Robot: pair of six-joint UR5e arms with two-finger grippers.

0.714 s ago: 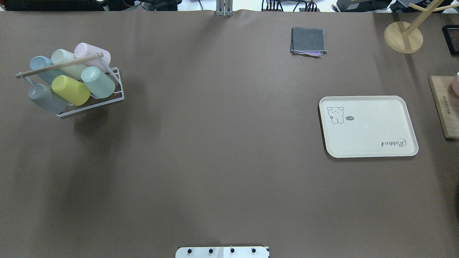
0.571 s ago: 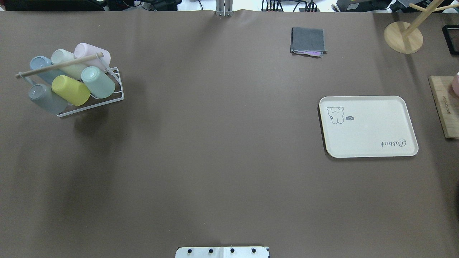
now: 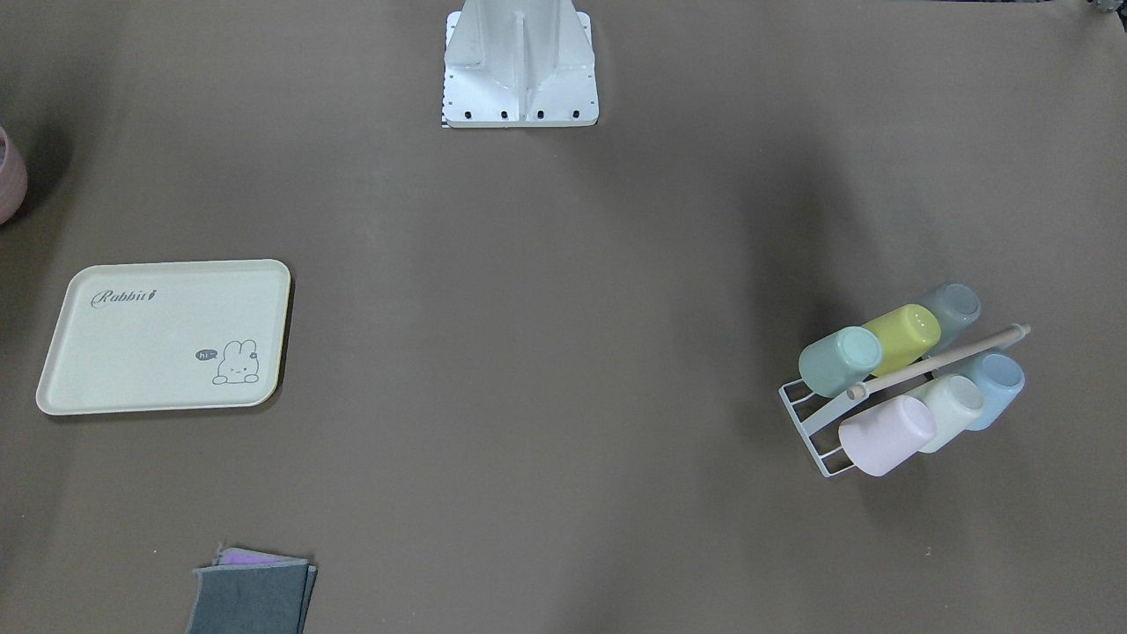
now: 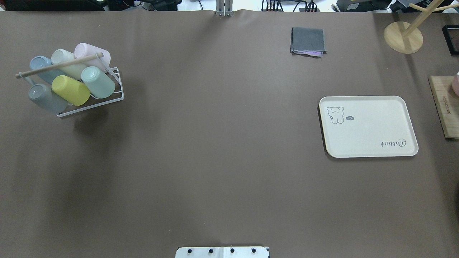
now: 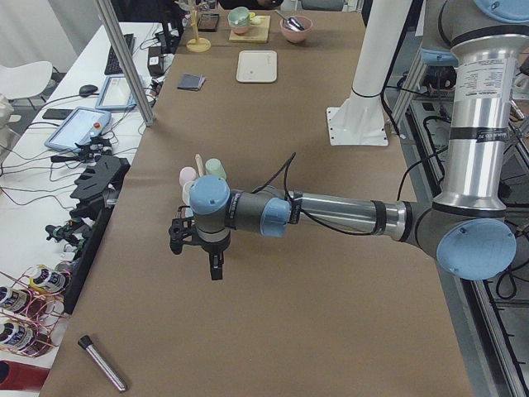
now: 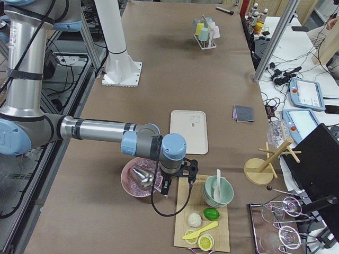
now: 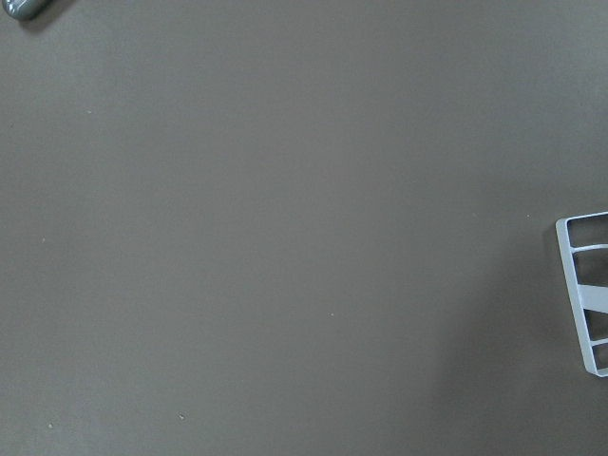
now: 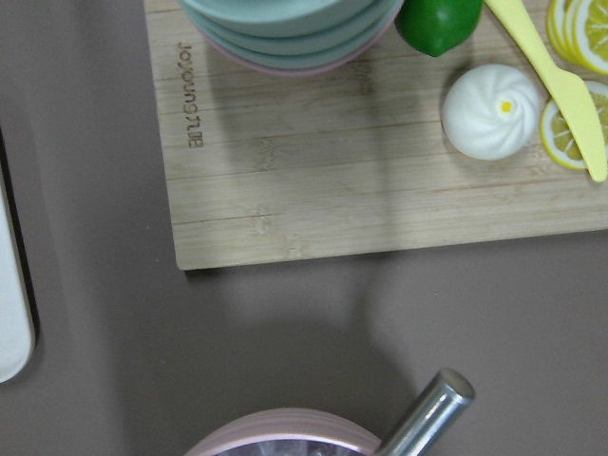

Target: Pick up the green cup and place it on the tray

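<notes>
1. Closest in, the overhead and front-facing views give me only the robot's base plate (image 4: pixel 222 252). The arms show only in the two side views.
2. Left-end view: left arm (image 5: pixel 347 217) stretched out low and level over the table (image 5: pixel 331 331), wrist turned down. The left gripper (image 5: pixel 197 248) hangs above the mat, on the camera's side of the rack (image 5: pixel 198 162). I cannot tell whether its claw is open or closed.
3. Left wrist camera: bare brown mat, with one white wire corner of the rack at the right edge.
4. Right-end view: right arm (image 6: pixel 100 129) reaches out level. The right gripper (image 6: pixel 177 182) points down between the pink bowl (image 6: pixel 139 179) and the wooden board (image 6: pixel 204 219). Claw state: cannot tell here either.
5. Only the right wrist camera shows the board close up: stacked bowls (image 8: pixel 290 28), lime (image 8: pixel 437 21), white bun (image 8: pixel 494 109), yellow knife (image 8: pixel 560 85), lemon slices (image 8: pixel 579 33). The tray rim sits at the left edge (image 8: pixel 11 285).
6. Mid-table, on the robot's left, the green cup (image 4: pixel 97 82) lies tilted in the rack. It is at the end of the robot-side row, touching the yellow-green cup (image 4: pixel 70 90), with neither gripper on it.
7. The tray lies flat on the robot's right, well apart from the rack.
8. Farthest out, a folded grey cloth (image 4: pixel 308 40) lies near the far edge.
</notes>
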